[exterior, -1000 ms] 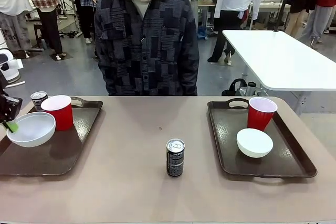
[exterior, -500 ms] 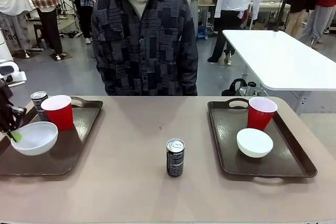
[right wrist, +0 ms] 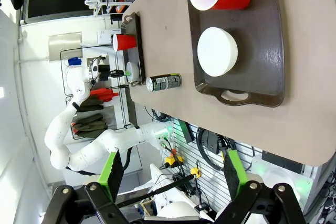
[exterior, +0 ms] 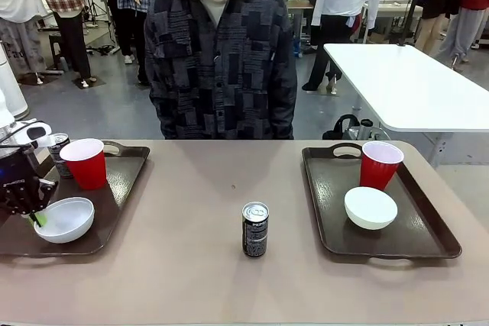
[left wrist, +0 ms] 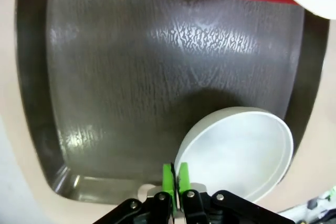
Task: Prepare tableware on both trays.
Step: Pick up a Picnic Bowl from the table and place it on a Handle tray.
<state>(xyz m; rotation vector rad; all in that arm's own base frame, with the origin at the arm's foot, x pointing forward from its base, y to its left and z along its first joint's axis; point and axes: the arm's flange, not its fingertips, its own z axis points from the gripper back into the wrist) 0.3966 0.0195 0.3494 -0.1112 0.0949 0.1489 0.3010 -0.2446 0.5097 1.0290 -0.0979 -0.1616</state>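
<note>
While my left hand (exterior: 34, 217) pinches the near-left rim of the white bowl (exterior: 66, 219), green pads closed thin on the wall, the bowl sits low over the near end of the left tray (exterior: 114, 196) — I cannot tell whether its base is touching the tray floor or just above it. I hold it by the rim because that is the only part slim enough for my fingers. In the left wrist view the bowl lies near the tray's corner, with bare tray between it and the red cup (exterior: 85, 163) at the far end. A dark can (exterior: 58, 152) stands just beside that cup on its left, so this tray seems to have its full set once I let go.

My right hand (right wrist: 170, 169) hangs high, spread wide and holding nothing, looking down on the right tray (exterior: 428, 227), which carries a red cup (exterior: 380, 164) and a white bowl (exterior: 370, 208) but no can. The second can (exterior: 255, 229) stands alone on the table (exterior: 191, 188) between the trays — my guess is it belongs on the right one. A person stands at the far side.
</note>
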